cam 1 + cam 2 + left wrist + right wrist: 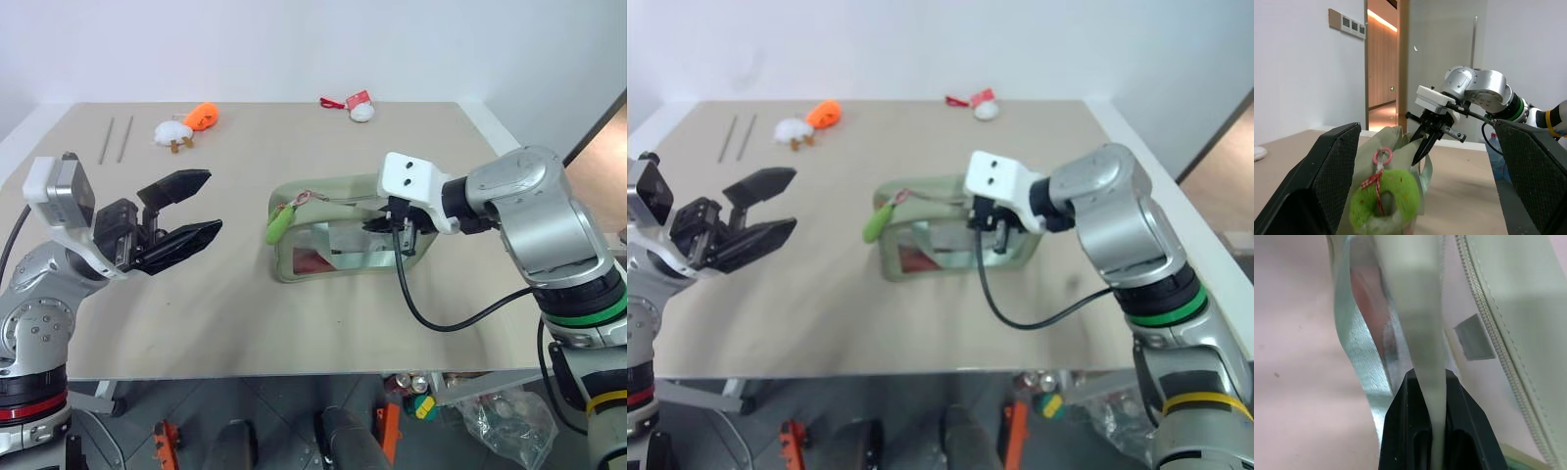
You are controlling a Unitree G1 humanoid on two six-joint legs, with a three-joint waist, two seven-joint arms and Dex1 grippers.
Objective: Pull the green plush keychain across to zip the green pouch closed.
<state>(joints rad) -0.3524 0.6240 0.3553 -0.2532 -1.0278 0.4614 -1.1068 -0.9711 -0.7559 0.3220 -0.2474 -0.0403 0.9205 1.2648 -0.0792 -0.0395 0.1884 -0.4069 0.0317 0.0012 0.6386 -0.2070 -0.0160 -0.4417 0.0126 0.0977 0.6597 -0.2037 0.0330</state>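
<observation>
Two grippers: I see left gripper (181,220) spread, empty; right gripper (1430,431) pinching the green pouch (338,259) rim.
Keychain: green plush keychain (278,226) faces my left gripper, nearer arm.
Zip axis: runs toward my right gripper.

Both arms are rounded silver-grey shells; the right arm (534,220) wears green and yellow bands, the left arm (39,323) a red one. White camera blocks sit at the wrists, black mesh-textured fingers (176,245), a black cable (441,318) looping free

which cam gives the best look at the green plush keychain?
Left wrist view: the green plush keychain sits close up between the open left gripper's fingers, ring clip visible. Both eye views show it as a small green shape at the green pouch's end.
</observation>
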